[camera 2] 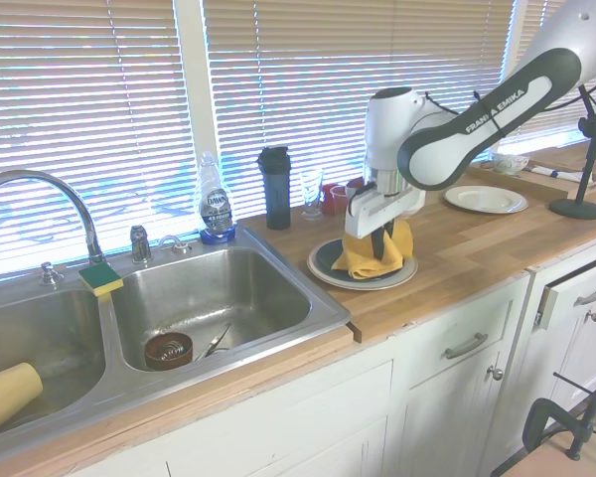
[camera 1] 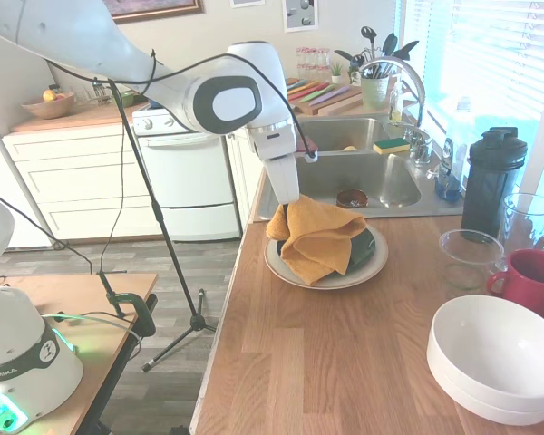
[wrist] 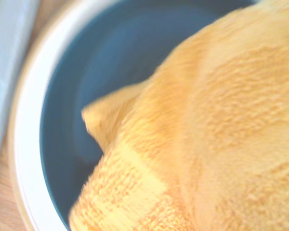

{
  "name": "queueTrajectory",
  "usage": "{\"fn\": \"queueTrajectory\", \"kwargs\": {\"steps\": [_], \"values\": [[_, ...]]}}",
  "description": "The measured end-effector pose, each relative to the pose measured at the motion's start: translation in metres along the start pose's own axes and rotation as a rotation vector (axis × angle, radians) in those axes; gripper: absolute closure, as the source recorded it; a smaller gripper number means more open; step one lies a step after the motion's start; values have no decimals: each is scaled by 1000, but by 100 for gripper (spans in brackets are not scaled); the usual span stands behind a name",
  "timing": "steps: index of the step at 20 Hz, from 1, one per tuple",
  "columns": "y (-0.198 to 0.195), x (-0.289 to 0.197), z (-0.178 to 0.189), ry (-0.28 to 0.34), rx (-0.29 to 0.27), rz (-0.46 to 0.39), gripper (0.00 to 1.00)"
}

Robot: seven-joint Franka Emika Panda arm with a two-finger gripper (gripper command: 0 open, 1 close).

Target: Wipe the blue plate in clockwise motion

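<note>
Your blue plate (camera 1: 364, 246) sits stacked on the larger cream plate (camera 1: 340, 278) on the wooden counter (camera 1: 344, 362), just beside the sink (camera 2: 219, 298); only a crescent of the blue surface shows in the exterior views, and the wrist view confirms glossy dark blue inside the cream rim. One orange cloth (camera 1: 315, 237) is draped over most of it, bunched and hanging from the gripper (camera 2: 380, 241), which appears clenched on the cloth's upper fold, though the fingertips themselves are buried in fabric. My judgement: the cloth is in contact with the plate and wiping is under way or about to start; you cannot tell from these views how much of a clockwise circuit is complete, so treat the circular pass as still outstanding. Count around the work: one blue plate, one cream plate under it, one further white plate (camera 2: 484, 199) well apart along the counter, two stacked white bowls (camera 1: 494, 358), one red mug (camera 1: 530, 279), two clear glass vessels (camera 1: 469, 256), one black shaker bottle (camera 1: 492, 179), one dish-soap bottle (camera 2: 215, 204), one green-and-yellow sponge (camera 2: 99, 277)
</note>
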State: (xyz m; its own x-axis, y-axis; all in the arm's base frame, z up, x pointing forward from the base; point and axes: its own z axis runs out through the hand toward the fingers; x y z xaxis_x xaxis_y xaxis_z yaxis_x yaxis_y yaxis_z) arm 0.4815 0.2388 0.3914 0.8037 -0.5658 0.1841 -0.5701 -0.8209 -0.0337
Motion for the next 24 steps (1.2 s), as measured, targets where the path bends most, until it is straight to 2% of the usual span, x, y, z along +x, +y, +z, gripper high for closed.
{"fn": "queueTrajectory", "kwargs": {"steps": [7,12,21,24], "values": [[37,45,-49,-17,64,58,100],[77,86,-69,-23,90,102,100],[167,162,-59,-42,92,201,100],[187,176,-45,-56,76,226,100]]}}
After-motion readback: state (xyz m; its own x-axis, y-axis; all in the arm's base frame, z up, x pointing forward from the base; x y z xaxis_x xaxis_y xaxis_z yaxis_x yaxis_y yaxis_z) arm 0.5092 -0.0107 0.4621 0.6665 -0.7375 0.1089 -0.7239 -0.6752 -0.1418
